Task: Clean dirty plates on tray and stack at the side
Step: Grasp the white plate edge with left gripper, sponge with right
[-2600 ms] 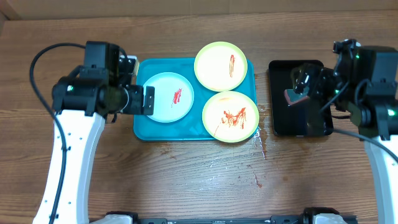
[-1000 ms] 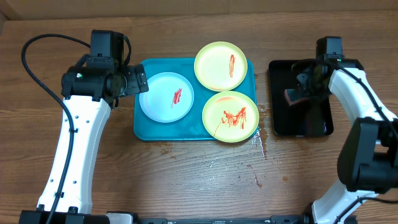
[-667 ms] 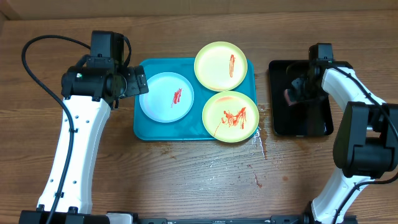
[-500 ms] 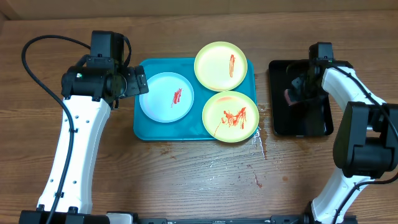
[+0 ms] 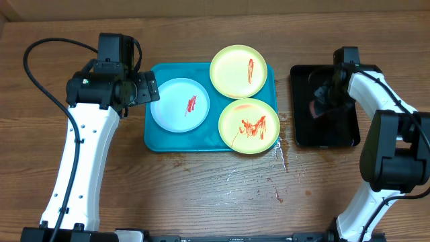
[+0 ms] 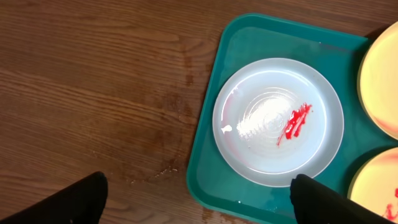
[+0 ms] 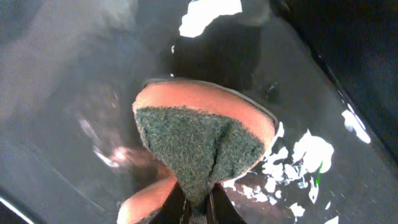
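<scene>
Bright, even light; white glare on glossy black tray.

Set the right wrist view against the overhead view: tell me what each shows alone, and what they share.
Right wrist only: the sponge close up, its dark green scrub face folded and pinched in the right hand, with wet glints on the black tray. Overhead only: the teal tray, the sauce-smeared pale blue plate and two yellow-green plates, the left hand, and the wooden table. Both: sponge, black tray and right hand.
</scene>
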Motion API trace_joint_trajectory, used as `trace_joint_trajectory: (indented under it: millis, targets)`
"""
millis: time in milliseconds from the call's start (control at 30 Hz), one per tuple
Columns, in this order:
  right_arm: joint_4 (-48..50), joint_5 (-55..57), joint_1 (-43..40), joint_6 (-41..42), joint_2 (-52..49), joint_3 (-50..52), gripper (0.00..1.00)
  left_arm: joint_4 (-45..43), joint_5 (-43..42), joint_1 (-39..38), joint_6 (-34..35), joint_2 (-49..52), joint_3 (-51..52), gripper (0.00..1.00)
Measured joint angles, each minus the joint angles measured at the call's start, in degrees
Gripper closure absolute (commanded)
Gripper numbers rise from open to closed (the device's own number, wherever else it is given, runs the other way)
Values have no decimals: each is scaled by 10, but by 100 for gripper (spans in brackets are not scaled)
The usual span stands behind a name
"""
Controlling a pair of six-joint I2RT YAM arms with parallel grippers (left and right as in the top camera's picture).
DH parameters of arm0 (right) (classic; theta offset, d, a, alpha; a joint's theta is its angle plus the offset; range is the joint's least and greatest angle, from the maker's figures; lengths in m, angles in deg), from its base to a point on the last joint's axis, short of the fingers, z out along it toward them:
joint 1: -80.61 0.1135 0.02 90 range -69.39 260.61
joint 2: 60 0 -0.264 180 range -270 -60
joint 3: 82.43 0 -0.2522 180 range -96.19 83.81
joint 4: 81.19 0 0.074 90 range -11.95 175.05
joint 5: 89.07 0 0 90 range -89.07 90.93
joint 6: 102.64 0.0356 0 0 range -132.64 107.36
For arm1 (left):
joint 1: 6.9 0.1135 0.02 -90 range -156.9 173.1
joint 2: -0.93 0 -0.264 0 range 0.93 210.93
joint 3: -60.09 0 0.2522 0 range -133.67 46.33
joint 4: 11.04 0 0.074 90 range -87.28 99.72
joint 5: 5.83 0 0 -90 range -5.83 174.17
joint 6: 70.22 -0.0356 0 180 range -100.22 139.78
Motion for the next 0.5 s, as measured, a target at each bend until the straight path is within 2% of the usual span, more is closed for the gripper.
trace_joint_trajectory:
  millis: [167,500]
  targets:
    - [-80,-14,0,-61,-4,-50,96,0,-30,0,-12,0,0,12]
    - [-248,-89,0,-189,-4,-255,96,3,-83,0,-29,54,-3,13]
